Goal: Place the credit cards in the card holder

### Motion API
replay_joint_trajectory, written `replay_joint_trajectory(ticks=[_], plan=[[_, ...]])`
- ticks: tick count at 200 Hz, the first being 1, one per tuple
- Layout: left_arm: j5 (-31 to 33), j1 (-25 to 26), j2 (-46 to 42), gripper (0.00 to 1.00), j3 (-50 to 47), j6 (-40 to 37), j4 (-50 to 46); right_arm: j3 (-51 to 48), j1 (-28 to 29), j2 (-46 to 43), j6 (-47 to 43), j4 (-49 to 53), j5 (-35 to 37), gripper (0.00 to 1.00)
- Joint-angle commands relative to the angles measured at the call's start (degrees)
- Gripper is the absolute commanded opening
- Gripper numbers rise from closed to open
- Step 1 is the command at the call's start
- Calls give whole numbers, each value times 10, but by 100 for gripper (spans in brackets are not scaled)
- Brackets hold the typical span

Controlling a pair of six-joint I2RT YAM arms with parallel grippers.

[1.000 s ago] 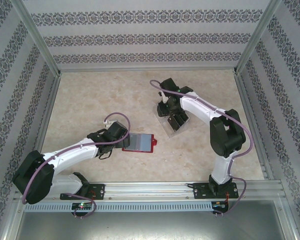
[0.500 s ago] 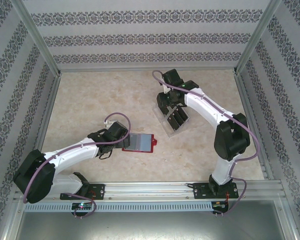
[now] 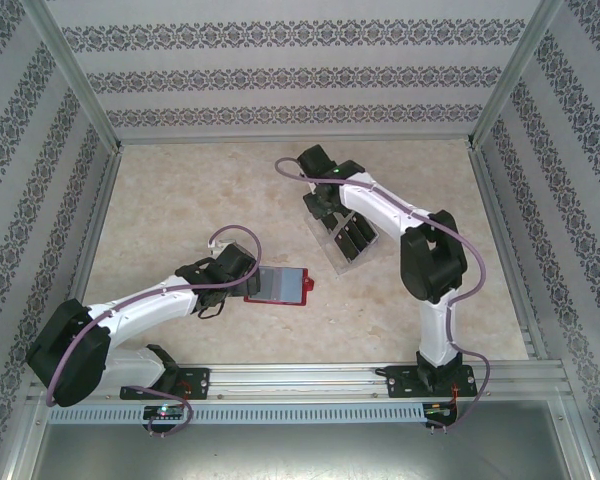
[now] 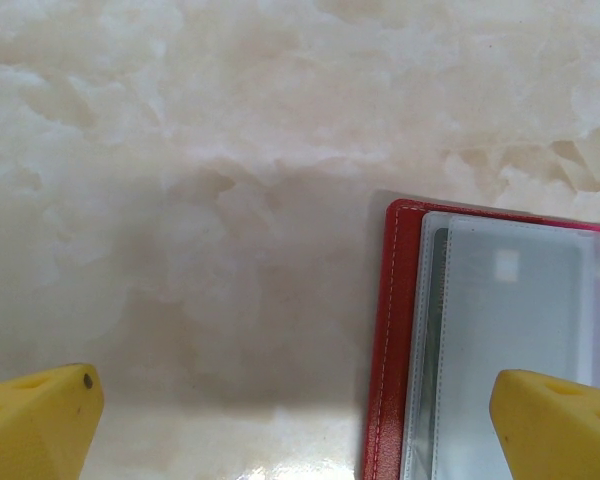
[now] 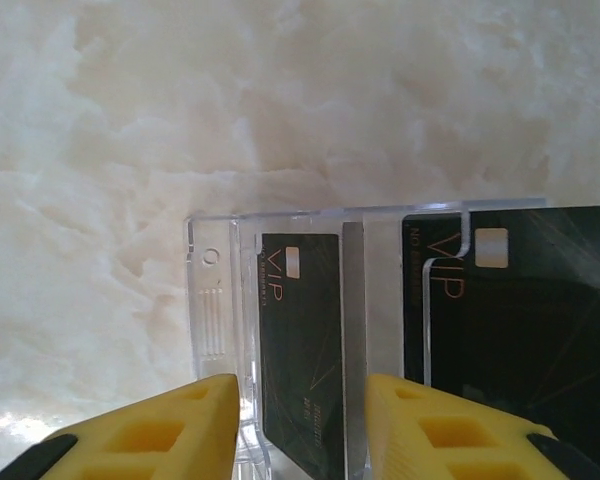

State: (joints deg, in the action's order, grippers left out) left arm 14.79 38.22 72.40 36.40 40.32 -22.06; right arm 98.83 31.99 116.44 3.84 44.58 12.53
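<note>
The card holder [image 3: 283,285] is a red wallet lying open on the table, its grey clear sleeves [image 4: 500,330] facing up. My left gripper [image 4: 298,430] hangs wide open over its left edge, with one yellow finger [image 4: 555,425] above the sleeves; from above, the left gripper [image 3: 248,283] sits at the wallet's left end. Several black credit cards [image 3: 352,238] stand in a clear plastic tray [image 5: 210,300]. My right gripper [image 5: 303,425] is low over the tray and straddles one black card [image 5: 300,340], jaws apart with a small gap beside the card. More cards [image 5: 520,320] lie to its right.
The clear tray [image 3: 342,262] stands right of centre, roughly a hand's width from the wallet. Patterned walls and metal rails [image 3: 110,150] close in the marble table on three sides. Bare marble lies behind and to the left.
The right arm has swung left and back, bringing its gripper over the tray's left cards, and its jaws have narrowed. The left arm and the wallet have not moved.
</note>
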Motion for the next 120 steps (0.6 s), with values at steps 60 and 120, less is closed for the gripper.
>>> replay_joint_trajectory(ticks=[60,120], plan=[[-2,-6,1,100,10,-4,3,38,4,29,-27,37,62,22],[-2,-6,1,100,8,-3,6,43,4,39,-30,46,61,21]])
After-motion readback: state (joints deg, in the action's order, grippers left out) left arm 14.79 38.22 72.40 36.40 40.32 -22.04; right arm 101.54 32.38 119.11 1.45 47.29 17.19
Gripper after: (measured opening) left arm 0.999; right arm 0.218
